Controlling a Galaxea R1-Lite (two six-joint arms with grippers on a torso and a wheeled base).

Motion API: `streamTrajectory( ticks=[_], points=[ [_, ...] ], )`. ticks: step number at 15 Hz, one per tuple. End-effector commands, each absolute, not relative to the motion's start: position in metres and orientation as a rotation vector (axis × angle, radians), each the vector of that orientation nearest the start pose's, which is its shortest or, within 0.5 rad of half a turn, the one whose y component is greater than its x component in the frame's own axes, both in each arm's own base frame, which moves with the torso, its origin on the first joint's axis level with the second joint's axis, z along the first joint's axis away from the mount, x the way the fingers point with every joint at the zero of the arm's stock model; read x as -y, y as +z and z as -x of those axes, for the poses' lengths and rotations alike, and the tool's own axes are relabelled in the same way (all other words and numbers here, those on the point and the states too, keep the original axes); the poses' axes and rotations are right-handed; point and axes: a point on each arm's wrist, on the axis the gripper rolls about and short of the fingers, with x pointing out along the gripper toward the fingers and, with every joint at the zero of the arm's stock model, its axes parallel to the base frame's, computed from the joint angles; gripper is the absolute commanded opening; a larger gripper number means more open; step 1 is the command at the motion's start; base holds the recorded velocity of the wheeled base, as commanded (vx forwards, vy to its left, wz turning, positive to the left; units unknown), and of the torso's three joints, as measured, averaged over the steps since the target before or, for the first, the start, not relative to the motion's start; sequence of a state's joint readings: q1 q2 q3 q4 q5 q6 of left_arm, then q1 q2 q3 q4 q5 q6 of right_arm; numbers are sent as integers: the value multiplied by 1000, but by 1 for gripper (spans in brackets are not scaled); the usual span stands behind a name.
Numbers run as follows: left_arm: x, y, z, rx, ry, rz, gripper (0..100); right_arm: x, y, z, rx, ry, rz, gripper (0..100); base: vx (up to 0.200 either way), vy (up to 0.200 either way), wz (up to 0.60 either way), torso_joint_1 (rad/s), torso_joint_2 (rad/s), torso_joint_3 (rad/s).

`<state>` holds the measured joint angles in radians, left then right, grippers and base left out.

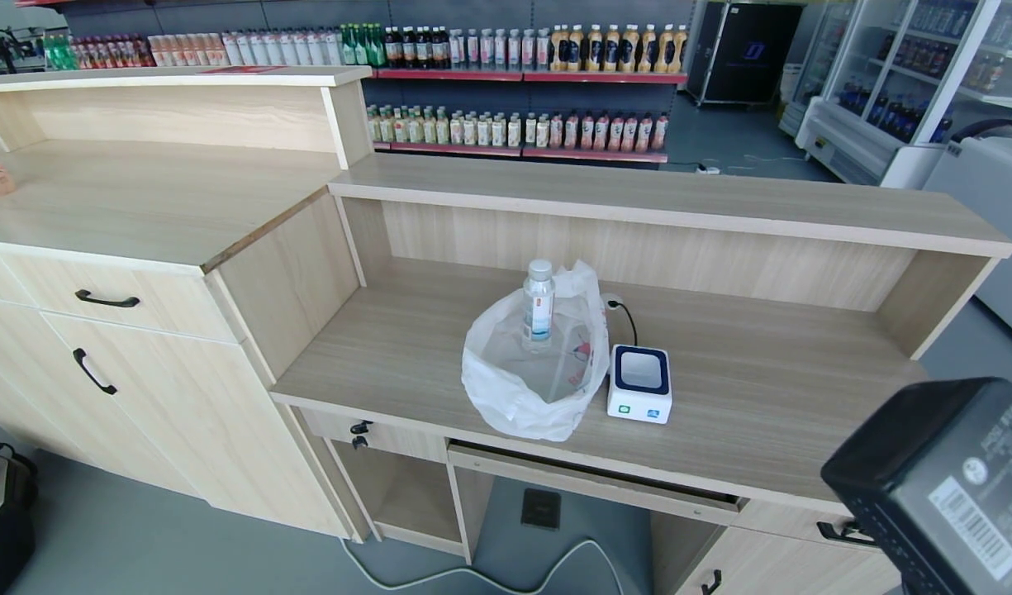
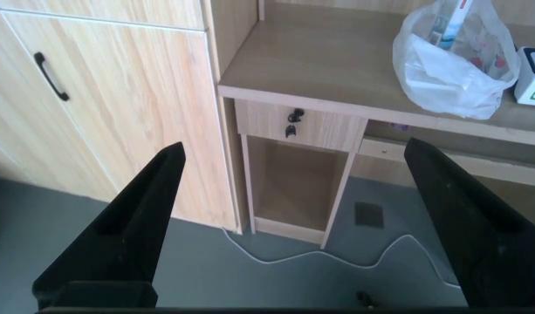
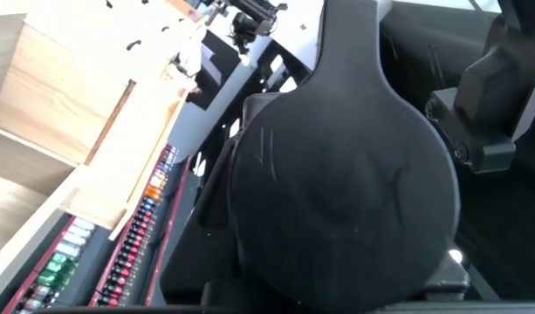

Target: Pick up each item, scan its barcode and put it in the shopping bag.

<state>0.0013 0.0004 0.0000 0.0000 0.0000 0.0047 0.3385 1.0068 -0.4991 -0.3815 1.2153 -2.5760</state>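
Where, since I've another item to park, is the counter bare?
Widest bare stretch: counter right of the scanner, up to the side panel. A narrower strip lies left of the shopping bag, toward the cabinet wall. Crowded middle: bag, bottle, scanner.

Matte black arms, plain and angular.
The left end effector (image 2: 293,146) has two wedge-shaped black fingers (image 2: 119,235); the boxy item in the right gripper bears a white barcode sticker (image 1: 972,514).

We see bright, even daylight across the counter (image 1: 762,372). The shopping bag (image 1: 530,372) casts only a faint, soft shadow. Just right of the bag, the scanner (image 1: 640,376) top glares pale. Behind the bag, the shelves (image 1: 522,76) bow near the edges.
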Motion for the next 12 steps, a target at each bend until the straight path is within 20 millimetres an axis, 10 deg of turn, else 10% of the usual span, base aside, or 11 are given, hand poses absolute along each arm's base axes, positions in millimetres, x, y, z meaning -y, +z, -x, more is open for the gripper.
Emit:
streamTrajectory(
  ticks=[1,6,12],
  points=[
    [0,75,23,0,2,-5,100,-60,220,-110,1747,753,1838,0,0,0,0,0,0,0],
    [0,75,23,0,2,-5,100,-19,244,-122,697,665,1588,0,0,0,0,0,0,0],
    [0,75,23,0,2,-5,100,44,234,-143,-118,14,680,0,0,0,0,0,0,0]
  ],
)
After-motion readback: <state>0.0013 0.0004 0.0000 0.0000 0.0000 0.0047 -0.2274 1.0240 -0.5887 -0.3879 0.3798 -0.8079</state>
